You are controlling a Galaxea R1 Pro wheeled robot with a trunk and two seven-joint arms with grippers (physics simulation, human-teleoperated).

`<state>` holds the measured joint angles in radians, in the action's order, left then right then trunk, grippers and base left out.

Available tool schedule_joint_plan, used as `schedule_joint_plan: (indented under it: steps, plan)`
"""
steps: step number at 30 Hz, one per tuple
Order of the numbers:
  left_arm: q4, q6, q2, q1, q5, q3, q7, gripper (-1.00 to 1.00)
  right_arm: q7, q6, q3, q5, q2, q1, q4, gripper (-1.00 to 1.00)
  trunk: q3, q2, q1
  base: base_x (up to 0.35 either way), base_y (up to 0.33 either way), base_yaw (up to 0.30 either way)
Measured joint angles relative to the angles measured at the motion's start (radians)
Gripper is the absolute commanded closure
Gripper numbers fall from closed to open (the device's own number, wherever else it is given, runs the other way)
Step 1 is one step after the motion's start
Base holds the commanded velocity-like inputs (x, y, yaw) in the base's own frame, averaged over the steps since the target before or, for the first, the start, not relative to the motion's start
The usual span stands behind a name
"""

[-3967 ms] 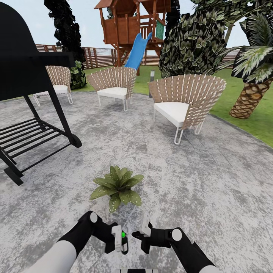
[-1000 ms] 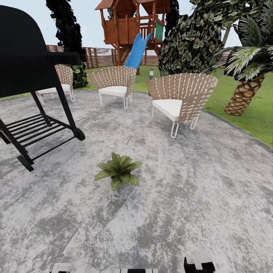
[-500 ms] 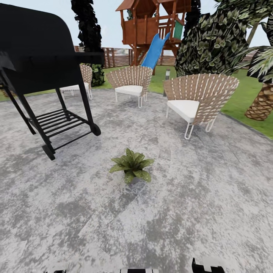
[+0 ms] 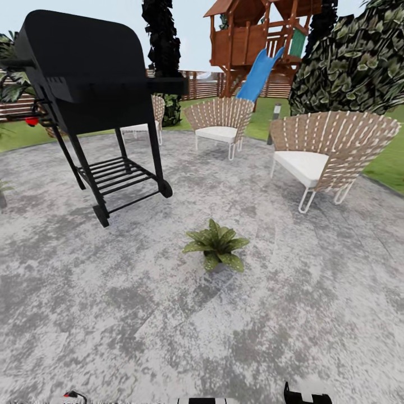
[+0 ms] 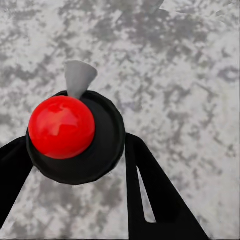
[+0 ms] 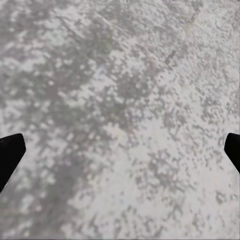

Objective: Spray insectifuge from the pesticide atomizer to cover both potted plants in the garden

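Note:
One potted plant, a low rosette of spotted green leaves in a small grey pot, stands mid-patio in the head view, well ahead of me. In the left wrist view the pesticide atomizer appears from above: round red top, dark body, grey nozzle. My left gripper is shut on it, with a black finger on each side, above grey paving. My right gripper is open and holds nothing; its dark fingertips sit at the picture's edges. The second potted plant is just partly in view at the left edge of the head view.
A black wheeled grill stands at the left. Slatted chairs with white cushions ring the far side of the paved patio. Behind them are lawn, a wooden playhouse with a blue slide, dense trees and a slat fence.
The whole view has swung left and backed off, so the camera moved; the plant now looks farther away. Both grippers, seen low in front 4 s ago, have dropped to the bottom edge of the head view, still partly showing.

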<state>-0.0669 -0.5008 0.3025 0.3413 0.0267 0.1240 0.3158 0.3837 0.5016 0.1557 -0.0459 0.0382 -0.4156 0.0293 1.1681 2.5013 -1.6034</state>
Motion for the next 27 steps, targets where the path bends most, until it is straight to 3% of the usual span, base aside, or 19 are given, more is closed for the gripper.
schedule_joint_plan:
  steps: [5,15,22,27]
  plan:
    - [0.000,-0.001,-0.004,0.000,-0.039,0.026,-0.016,1.00,0.000,0.000,0.001,0.000,0.000,0.000,0.000,-1.00,0.000,0.000,0.000,0.000,0.000,0.278]
    - [-0.002,-0.003,-0.010,0.000,-0.046,0.030,-0.037,1.00,0.000,0.000,0.001,0.000,-0.001,0.000,0.000,-1.00,0.000,0.000,0.000,0.000,0.000,0.278]
    - [-0.002,-0.003,-0.010,0.000,-0.047,0.030,-0.038,1.00,0.000,0.000,0.002,0.000,-0.005,0.000,-0.001,-1.00,-0.027,-0.002,0.003,0.000,0.000,0.278]
    - [-0.001,-0.002,-0.010,0.000,-0.047,0.032,-0.038,1.00,0.000,0.000,0.002,0.000,-0.008,0.000,-0.001,-1.00,-0.043,-0.036,0.022,0.000,0.000,0.279]
